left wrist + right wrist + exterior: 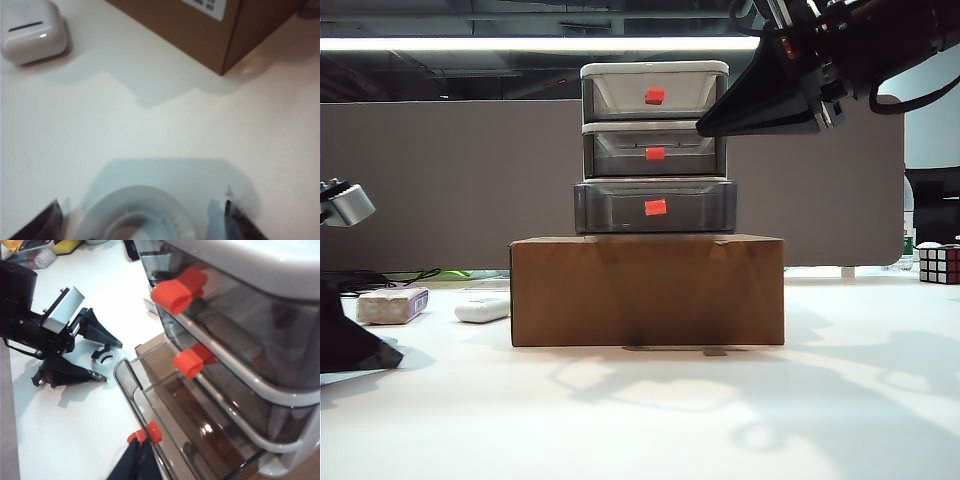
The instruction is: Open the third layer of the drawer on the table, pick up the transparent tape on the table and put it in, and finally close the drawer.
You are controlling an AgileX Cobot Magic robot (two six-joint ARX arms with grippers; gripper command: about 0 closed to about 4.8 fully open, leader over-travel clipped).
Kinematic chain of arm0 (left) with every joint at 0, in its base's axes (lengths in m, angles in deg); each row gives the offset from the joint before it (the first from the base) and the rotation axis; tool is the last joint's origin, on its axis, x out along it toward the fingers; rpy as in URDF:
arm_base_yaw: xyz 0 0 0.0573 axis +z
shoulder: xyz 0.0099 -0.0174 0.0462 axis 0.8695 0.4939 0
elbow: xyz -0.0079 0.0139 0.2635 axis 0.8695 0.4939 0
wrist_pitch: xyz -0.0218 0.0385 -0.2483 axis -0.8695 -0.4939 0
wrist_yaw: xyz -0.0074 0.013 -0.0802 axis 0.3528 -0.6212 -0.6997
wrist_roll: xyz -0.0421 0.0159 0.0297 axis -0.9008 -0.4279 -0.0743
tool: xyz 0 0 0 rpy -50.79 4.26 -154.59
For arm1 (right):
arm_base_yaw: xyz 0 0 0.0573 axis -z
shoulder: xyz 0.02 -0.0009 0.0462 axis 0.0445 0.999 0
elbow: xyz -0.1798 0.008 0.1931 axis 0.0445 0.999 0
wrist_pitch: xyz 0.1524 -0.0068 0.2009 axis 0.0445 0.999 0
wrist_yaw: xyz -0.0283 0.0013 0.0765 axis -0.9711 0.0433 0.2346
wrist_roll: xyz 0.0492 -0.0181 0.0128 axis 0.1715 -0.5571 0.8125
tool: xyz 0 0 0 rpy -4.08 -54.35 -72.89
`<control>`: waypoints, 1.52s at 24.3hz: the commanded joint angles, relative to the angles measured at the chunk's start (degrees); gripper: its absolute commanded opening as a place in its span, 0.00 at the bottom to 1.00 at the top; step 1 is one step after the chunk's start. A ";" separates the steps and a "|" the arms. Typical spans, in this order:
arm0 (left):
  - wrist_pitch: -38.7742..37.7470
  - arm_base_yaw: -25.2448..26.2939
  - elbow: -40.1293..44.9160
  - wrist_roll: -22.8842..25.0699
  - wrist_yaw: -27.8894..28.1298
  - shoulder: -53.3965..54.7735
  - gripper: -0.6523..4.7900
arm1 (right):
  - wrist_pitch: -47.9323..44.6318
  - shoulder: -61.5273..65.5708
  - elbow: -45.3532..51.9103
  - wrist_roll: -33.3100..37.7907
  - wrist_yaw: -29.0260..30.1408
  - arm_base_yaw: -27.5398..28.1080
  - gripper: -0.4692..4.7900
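The left gripper (142, 220) has its jaws spread wide, one on each side of the transparent tape (135, 212), which lies flat on the white tabletop (165, 130) and is not clamped. The right gripper (135, 460) sits at the red handle of the third layer of the drawer (165, 410), which stands pulled out; its jaws are shut and do not pinch the handle. There are two grippers, one drawer (655, 150) with three stacked grey tiers, three red handles, one brown cardboard box (647, 290) under the cabinet, one white oblong gadget (482, 309), one white-and-purple block (392, 304) and one puzzle cube (939, 264). The left wrist view shows the tape between the jaws, with the gadget and a box corner beyond. Only the right wrist view shows the bottom tier open, and the left gripper low over the tape, left of the box. The exterior view alone shows the block at far left and the cube at far right; there the tape is hidden.
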 commanded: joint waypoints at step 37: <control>9.25 -19.43 -2.60 -12.00 9.25 -21.68 0.36 | -0.63 -0.39 -0.15 -0.44 0.13 -0.07 0.08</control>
